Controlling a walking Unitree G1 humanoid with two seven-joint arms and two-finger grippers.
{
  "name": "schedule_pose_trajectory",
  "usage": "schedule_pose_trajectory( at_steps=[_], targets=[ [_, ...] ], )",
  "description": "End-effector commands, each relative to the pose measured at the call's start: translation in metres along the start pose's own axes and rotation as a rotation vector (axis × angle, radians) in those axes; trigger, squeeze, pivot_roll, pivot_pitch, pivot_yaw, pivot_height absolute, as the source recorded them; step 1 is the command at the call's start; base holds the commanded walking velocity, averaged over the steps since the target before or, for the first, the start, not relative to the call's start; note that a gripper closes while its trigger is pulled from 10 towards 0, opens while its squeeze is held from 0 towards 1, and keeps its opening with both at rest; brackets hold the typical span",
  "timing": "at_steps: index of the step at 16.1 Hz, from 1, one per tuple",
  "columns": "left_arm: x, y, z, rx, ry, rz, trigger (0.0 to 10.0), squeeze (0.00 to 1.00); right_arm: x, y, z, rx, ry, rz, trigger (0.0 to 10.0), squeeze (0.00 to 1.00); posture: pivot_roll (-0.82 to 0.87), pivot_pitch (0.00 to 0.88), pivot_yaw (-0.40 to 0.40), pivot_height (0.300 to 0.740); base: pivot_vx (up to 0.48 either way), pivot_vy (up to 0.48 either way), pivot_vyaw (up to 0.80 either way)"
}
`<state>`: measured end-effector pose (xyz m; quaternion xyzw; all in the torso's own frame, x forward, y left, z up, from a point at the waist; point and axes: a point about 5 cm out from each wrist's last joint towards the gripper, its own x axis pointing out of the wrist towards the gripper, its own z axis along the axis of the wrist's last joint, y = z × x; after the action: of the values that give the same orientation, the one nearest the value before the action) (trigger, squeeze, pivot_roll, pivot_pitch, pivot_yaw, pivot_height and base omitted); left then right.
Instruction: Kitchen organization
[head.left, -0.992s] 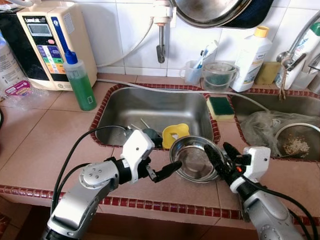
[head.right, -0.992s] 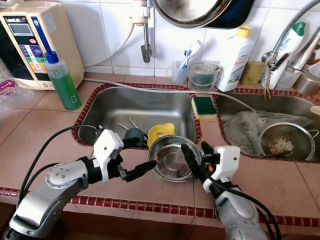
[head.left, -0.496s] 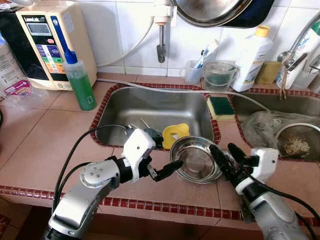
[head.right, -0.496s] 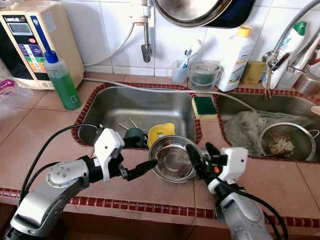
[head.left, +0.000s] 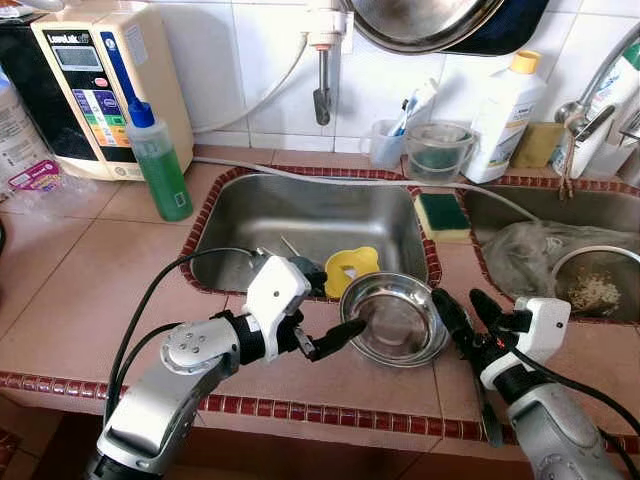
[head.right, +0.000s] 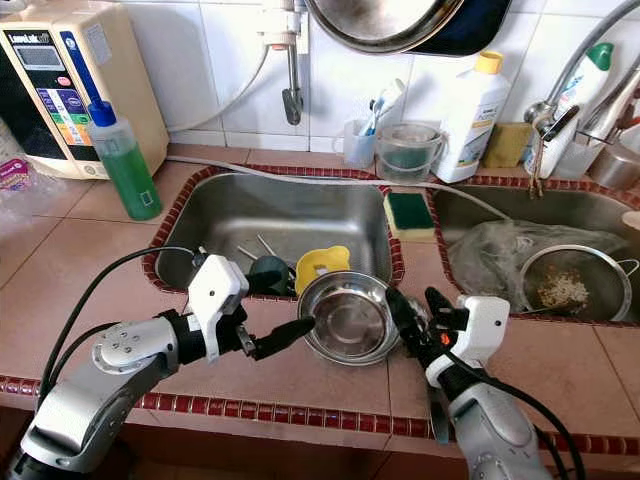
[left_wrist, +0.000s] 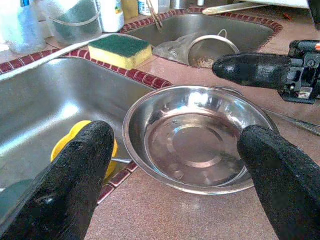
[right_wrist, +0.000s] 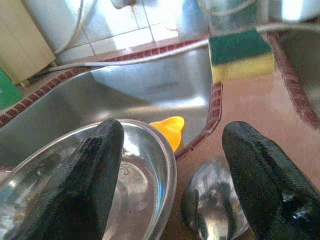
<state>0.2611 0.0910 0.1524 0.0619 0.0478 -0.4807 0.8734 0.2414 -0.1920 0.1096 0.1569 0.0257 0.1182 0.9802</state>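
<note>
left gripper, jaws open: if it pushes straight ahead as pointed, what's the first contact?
Most likely the steel bowl: the left gripper looks straight at it, near rim between the open jaws. Beyond the bowl sits the right gripper. Depth to the rim is unclear.

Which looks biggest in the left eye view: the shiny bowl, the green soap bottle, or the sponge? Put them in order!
1. Shiny bowl, though it sits nearest the camera.
2. Green soap bottle, close behind the bowl.
3. Sponge, clearly smallest.

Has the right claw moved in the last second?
Yes. The right claw has drawn back rightward off the steel bowl, toward the right sink.
</note>
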Motion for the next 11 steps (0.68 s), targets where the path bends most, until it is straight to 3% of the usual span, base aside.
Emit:
schedule_pose_trajectory(
  at_steps=[1, 11],
  targets=[
    [-0.0007, 0.0012, 0.0026, 0.009, -0.001, 0.001, 10.0, 0.0, 0.0013, -0.0014, -0.001, 0.03, 0.014, -0.016, 10.0, 0.0, -0.17, 0.047, 0.034, 0.74, 0.0, 0.0, 0.0],
    [-0.0003, 0.0007, 0.0038, 0.013, -0.005, 0.011, 10.0, 0.0, 0.0094, 0.0069, -0.0018, 0.152, 0.095, 0.006, 10.0, 0.0, -0.16, 0.034, 0.025, 0.74, 0.0, 0.0, 0.0]
  ],
)
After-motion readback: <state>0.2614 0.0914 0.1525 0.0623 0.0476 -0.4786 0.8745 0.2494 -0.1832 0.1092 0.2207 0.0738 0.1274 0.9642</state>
